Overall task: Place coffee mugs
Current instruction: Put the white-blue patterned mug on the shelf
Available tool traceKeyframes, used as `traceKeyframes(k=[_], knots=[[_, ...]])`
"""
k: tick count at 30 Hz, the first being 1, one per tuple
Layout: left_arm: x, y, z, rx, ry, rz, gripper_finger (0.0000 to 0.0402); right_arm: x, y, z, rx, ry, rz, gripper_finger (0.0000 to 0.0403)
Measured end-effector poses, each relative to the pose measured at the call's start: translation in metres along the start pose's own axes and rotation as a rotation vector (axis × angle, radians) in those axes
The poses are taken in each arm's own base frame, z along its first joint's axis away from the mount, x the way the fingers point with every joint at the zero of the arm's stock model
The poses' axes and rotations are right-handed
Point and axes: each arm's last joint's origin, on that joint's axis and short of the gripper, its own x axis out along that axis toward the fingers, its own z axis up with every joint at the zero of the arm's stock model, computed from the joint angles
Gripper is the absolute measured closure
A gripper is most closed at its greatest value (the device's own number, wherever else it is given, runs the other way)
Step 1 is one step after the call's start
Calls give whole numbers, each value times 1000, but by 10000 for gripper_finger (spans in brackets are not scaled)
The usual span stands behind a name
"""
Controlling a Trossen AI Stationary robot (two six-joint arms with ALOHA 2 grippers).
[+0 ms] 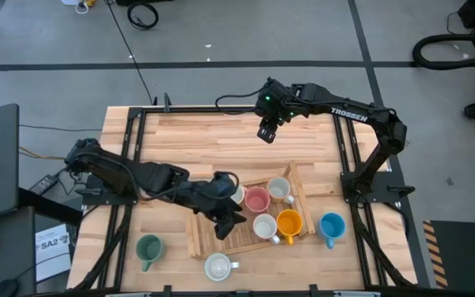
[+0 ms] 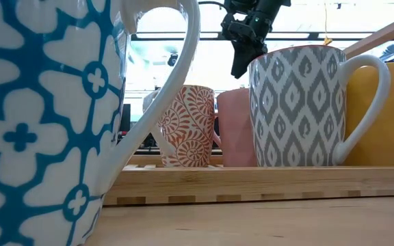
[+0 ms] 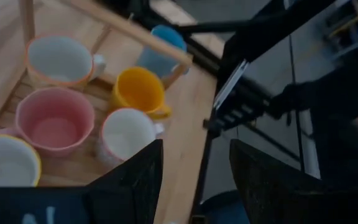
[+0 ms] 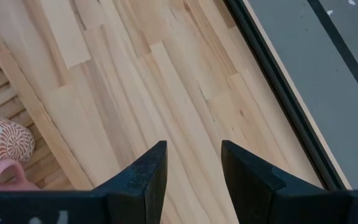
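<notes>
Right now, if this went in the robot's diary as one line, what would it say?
left gripper: open, empty, over wooden tray | right gripper: open, empty, above bare table | in tray: pink mug, orange mug | outside: blue mug, green mug

Butcher-block table point(image 1: 221, 140) sat on grey floor crossed by dark tape lines point(image 1: 361, 33). Slatted wooden tray point(image 1: 200, 243) lay askew near its front edge. Black cables point(image 1: 143, 12) coiled on floor beyond.
</notes>
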Motion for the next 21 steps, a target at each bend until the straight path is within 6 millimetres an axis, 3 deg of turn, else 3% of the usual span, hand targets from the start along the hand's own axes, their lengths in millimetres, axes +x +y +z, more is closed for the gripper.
traceKeyframes(k=[4, 9, 16, 21], knots=[[-15, -19, 0, -20, -60, -12, 212, 0, 0, -1, 0, 11, 0, 246], [-20, -35, -14, -65, -88, -15, 212, 0, 0, -1, 0, 12, 0, 246], [4, -47, -46, -58, 31, -18, 212, 0, 0, -1, 0, 12, 0, 246], [20, -38, -65, 2, 183, 62, 212, 0, 0, -1, -1, 11, 0, 246]])
